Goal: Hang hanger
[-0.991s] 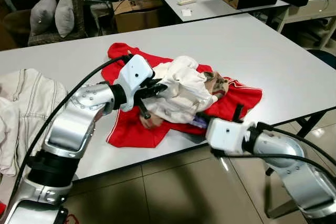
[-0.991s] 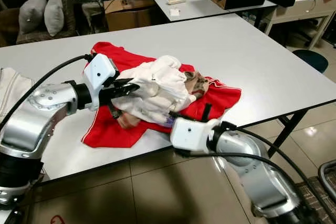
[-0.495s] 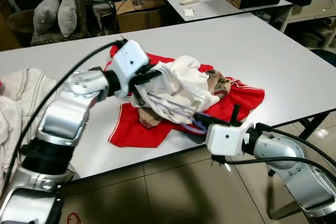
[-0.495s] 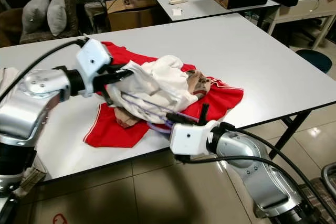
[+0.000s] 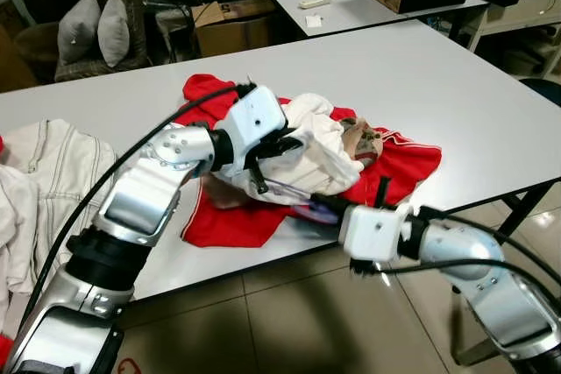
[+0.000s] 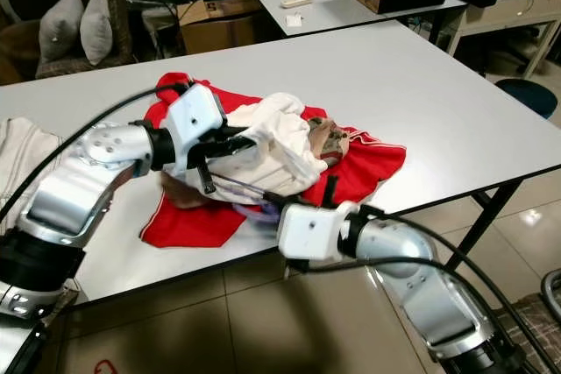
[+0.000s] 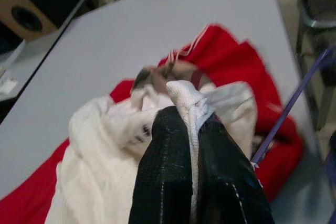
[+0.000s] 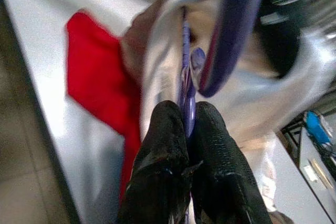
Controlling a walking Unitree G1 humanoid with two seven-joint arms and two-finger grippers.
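Left gripper: frame center of the left eye view, fingers pressed together on a fold of the white shirt.
Right gripper: lower center at the table edge, pinching the hanger by its thin purple wire, just below the hook.
Hanger: partly buried in the shirt at frame center; you saw a long purple arm and a loop near the front edge.
Shirt: crumpled on top of a red garment.
Handling, hanger: looked light, stiff and thin, likely slick; you should hold it at the neck so it won't twist.
Handling, shirt: soft, limp, would sag and drag; grip the collar or a hem, not loose bulk.
Risk: red garment could come along.
Middle to lower left: cream clothes lay apart.
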